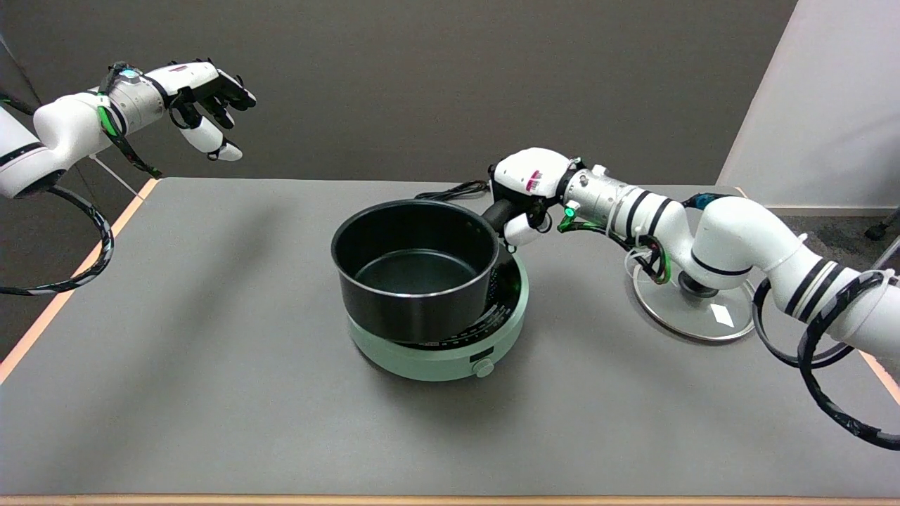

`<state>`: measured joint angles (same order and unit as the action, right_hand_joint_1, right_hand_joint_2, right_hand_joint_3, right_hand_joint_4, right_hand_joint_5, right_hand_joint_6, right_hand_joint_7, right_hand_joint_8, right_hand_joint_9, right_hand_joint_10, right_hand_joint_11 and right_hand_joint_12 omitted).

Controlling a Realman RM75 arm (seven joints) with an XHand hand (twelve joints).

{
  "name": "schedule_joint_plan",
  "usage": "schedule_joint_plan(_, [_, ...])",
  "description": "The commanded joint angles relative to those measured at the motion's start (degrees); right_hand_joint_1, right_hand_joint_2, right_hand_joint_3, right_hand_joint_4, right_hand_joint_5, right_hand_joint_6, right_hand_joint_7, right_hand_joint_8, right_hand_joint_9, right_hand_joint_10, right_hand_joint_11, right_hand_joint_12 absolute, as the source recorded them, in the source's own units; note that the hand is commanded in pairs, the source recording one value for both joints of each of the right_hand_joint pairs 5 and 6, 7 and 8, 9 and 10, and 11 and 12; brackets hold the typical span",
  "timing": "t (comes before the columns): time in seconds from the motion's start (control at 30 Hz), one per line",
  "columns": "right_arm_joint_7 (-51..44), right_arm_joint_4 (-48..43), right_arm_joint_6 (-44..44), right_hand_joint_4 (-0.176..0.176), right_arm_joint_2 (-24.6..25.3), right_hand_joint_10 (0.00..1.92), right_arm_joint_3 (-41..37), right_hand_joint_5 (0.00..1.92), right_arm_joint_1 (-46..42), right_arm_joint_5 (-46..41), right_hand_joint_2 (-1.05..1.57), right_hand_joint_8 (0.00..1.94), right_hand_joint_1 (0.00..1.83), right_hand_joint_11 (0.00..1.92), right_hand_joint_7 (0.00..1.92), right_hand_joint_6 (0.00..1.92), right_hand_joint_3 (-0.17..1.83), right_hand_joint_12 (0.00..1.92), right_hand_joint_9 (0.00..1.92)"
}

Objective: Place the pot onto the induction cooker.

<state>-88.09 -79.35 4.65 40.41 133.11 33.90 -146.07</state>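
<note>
My right hand point(529, 191), white-shelled with black fingers, sits just right of centre in the frame, its fingers wrapped around the short black handle point(498, 213) of the black metal pot point(415, 270), so I read it as holding the pot by that handle. From where I watch, one white fingertip curls under the handle and the back of the hand faces up toward the camera. The pot is open-topped, round and deep, with a dark non-stick inside and a thin bright rim. It sits over the pale green round induction cooker point(439, 348) in the middle of the frame, set toward the cooker's left and far side, so a crescent of the cooker's black glass top shows at the right. I cannot tell whether the pot's base rests flat on the glass or hangs just above it. A small round knob point(483, 367) shows on the cooker's near side wall. A black power cord point(450, 190) lies behind the pot, toward the far edge of the grey table point(211, 393). Under my right forearm, at the right of the frame, a round glass lid point(692, 309) with a metal rim lies flat on the table, well apart from the cooker.
</note>
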Motion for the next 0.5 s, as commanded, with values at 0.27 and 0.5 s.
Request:
schedule_joint_plan(0.27, [-11.0, 8.7, 12.5, -0.03, 2.3, 1.92, -9.0, 1.92, -2.7, -3.8, 1.57, 1.92, 0.82, 1.92, 1.92, 1.92, 0.75, 1.92, 1.92])
schedule_joint_plan(0.5, [-16.8, 16.0, 15.9, -0.03, 5.9, 1.92, -9.0, 1.92, -0.8, -5.6, 1.57, 1.92, 0.82, 1.92, 1.92, 1.92, 0.75, 1.92, 1.92])
